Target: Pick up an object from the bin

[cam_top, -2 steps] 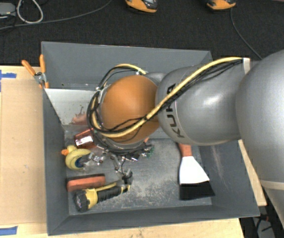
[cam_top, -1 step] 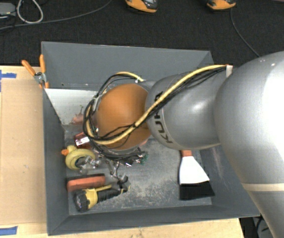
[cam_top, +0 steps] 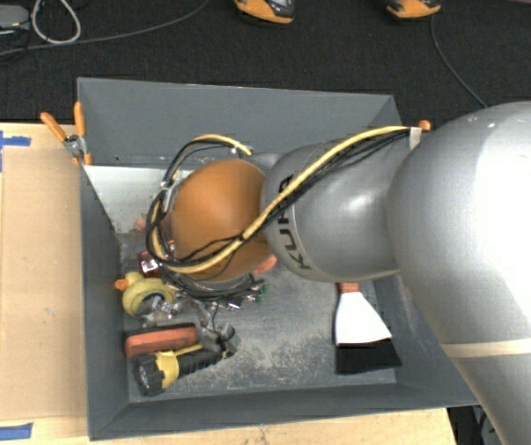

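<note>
While the pincer point(cam_top: 214, 330) is hanging low in the near-left part of the grey metal bin point(cam_top: 246, 119), tucked under the arm's orange dome-shaped wrist cover point(cam_top: 214, 216), I cannot tell whether it is apart or together, because the cover is hiding too much of it. I am not making out anything clamped in it either.

Just to its left a reddish-brown flat bar point(cam_top: 161, 342) is lying across the floor, and right below that a stubby black-and-yellow tool-like thing point(cam_top: 165, 371) is lying close alongside it. These two are sitting nearest the tip, so one of them is looking like the likely pick.

The trouble is starting there. With bar and tool packed so close, a closing pincer is risking catching both, or clipping one edge and flicking the piece away. A little further up-left, a pale yellow round roll point(cam_top: 143, 295) is resting beside the wrist, and a sideways nudge could send it rolling into the cluster.

The looped yellow and black cables point(cam_top: 191, 248) are hanging low around the cover, and I judge they could snag on that roll. Well apart to the right, a white-and-black flat piece point(cam_top: 362, 334) is lying alone, out of harm's way.
</note>
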Action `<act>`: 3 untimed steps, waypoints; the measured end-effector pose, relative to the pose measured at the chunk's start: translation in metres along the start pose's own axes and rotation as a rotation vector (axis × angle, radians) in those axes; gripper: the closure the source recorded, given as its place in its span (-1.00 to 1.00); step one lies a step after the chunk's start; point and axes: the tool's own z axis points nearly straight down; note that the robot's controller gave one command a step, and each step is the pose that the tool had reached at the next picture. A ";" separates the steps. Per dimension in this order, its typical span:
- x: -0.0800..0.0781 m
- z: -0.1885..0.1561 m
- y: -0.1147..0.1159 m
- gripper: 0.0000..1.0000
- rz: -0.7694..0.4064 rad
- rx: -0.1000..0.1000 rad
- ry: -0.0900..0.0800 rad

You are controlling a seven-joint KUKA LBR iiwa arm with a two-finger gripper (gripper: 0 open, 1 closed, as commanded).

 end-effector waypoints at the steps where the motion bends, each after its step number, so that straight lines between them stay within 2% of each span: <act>1: -0.009 0.000 -0.007 -1.00 -0.021 0.000 0.000; 2: 0.014 0.000 0.019 1.00 -0.176 0.021 -0.026; 3: 0.014 0.000 0.019 1.00 -0.175 0.021 -0.027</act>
